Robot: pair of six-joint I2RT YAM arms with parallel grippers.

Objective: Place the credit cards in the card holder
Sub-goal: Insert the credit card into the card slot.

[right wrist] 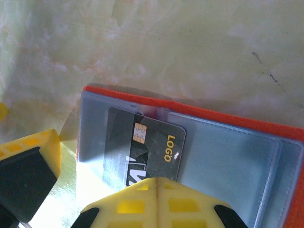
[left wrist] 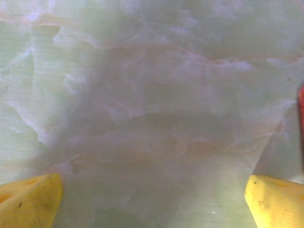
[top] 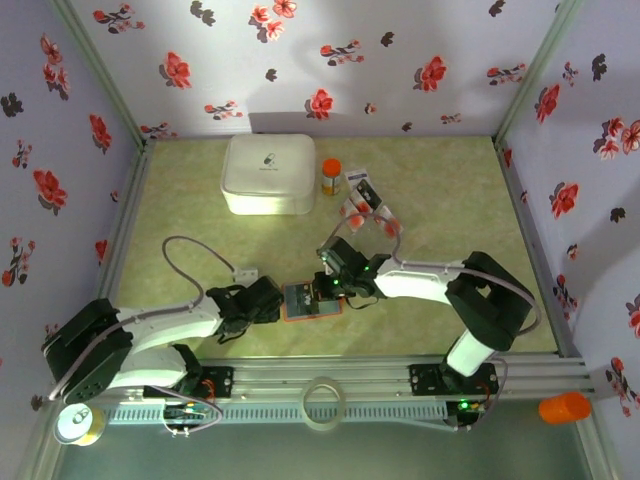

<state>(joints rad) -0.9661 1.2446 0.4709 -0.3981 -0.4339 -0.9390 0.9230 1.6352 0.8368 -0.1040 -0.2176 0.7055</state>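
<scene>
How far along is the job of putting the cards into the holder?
Done: the card holder lies open, and no card looks fully in. In hand: one dark card sits halfway in a blue pocket, the shut right gripper at its near edge. Left: the loose cards beside the orange-capped bottle.

The dark card (right wrist: pixel 148 147) has its lower end hidden behind yellow fingers (right wrist: pixel 190 199) at bottom centre, and the card holder (right wrist: pixel 228 161) runs off the right edge.

Left hand (top: pixel 272 303) agape, right hand (right wrist: pixel 156 189) closed.

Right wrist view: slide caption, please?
Shut right gripper over a dark credit card partly tucked into the card holder's blue pocket.
</scene>
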